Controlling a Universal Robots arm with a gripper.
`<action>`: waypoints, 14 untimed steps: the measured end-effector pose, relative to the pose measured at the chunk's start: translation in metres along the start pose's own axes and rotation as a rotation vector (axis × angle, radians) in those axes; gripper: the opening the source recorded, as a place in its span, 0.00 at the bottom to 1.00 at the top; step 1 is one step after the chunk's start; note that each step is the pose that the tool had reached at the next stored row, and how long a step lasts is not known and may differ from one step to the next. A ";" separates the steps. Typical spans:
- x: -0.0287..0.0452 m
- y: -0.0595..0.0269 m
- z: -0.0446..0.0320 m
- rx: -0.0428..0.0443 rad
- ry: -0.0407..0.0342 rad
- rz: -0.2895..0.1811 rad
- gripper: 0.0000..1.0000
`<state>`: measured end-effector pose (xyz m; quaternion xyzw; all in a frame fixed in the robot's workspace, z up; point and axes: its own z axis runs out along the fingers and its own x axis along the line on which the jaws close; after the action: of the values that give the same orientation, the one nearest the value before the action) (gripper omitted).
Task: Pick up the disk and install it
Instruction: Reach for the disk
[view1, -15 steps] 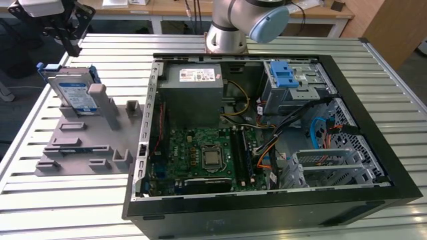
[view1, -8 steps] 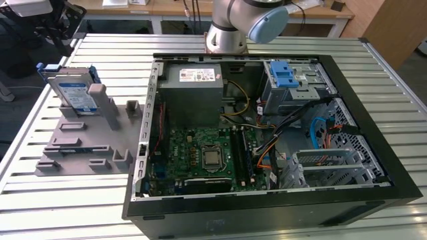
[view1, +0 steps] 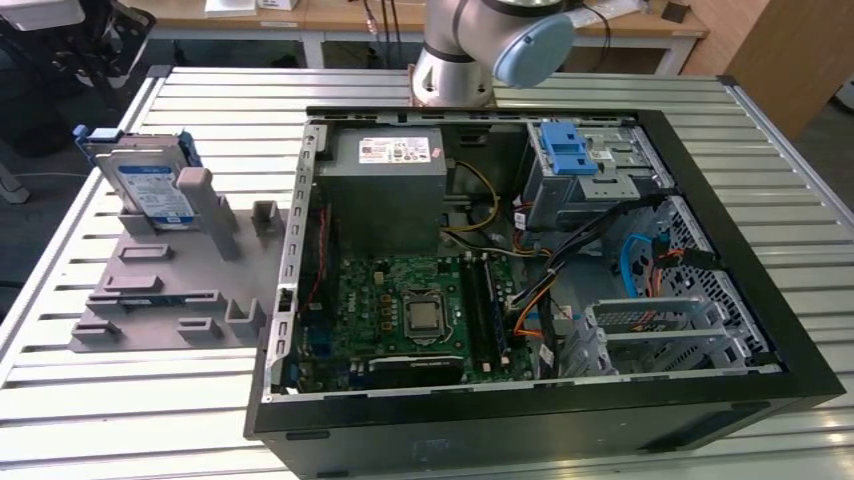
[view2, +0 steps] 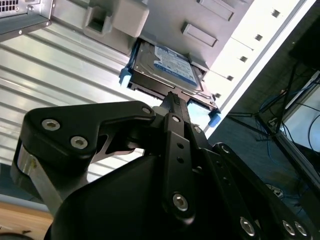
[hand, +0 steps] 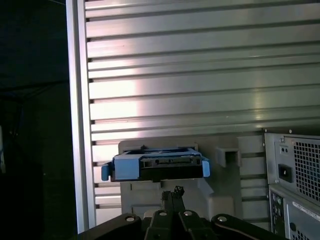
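Observation:
The disk (view1: 147, 182) stands on edge in a slot at the far end of a grey holder (view1: 167, 300), at the exterior view's left, its blue-and-white label facing the exterior camera. Blue rails run along its sides. In both wrist views the disk (view2: 167, 67) (hand: 155, 166) lies just beyond the tips of my gripper (view2: 172, 97) (hand: 172, 193). The black fingers are pressed together with nothing between them, and they stand apart from the disk, lined up with its middle.
An open black computer case (view1: 727, 250) fills the middle of the slatted metal table (view1: 200, 420). Inside are a grey power supply box (view1: 387, 195), a silver drive cage with a blue latch (view1: 571, 158), a green motherboard (view1: 407, 310) and loose cables. The arm's base (view1: 461, 60) stands behind the case.

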<state>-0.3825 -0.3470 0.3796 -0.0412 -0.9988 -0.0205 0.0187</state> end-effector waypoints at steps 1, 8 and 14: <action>0.0022 0.0008 0.0003 0.0001 0.0001 0.000 0.11; 0.0172 0.0038 0.0028 0.0002 0.0002 0.000 0.11; 0.0285 0.0041 0.0046 0.0001 0.0002 0.000 0.11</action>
<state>-0.4107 -0.3404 0.3762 -0.0412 -0.9988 -0.0204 0.0187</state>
